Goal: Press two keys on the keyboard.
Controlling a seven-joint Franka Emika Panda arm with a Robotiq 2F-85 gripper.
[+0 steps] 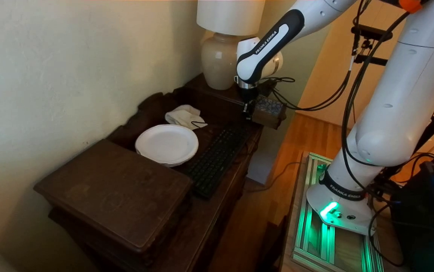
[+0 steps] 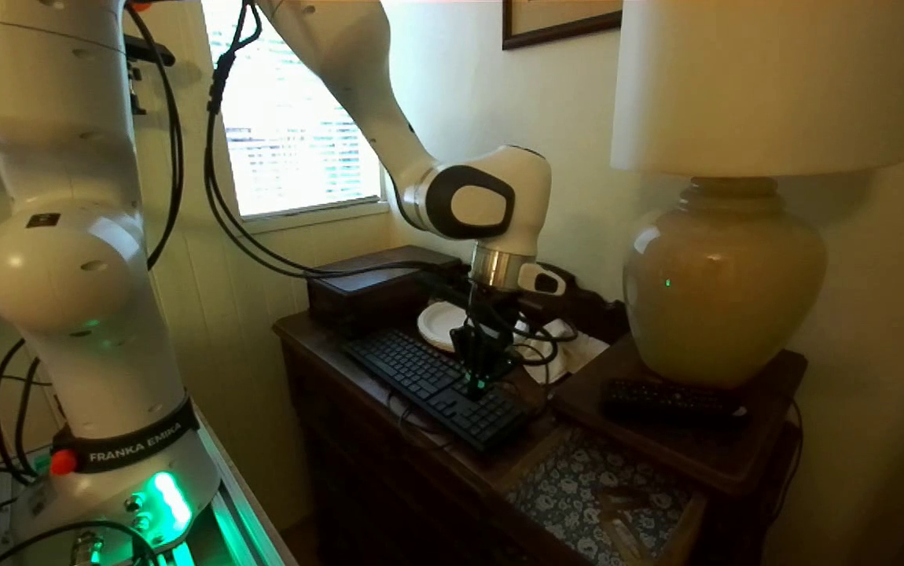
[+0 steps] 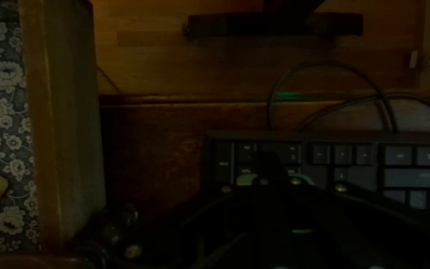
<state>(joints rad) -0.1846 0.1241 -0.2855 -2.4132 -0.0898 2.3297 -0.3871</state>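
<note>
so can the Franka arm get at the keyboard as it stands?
Looks like yes: the gripper points down over the number-pad end of the keyboard, nothing visibly blocking. The white plate sits to one side. Can't tell if it's touching keys.

there is one keyboard, one hand, one arm, one lamp, one remote, one cloth, one window, one open drawer — and at least one white plate.

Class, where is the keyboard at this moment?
In an exterior view, the keyboard lies on the dresser, just right of the white plate, its near end beside the raised wooden box.
</note>
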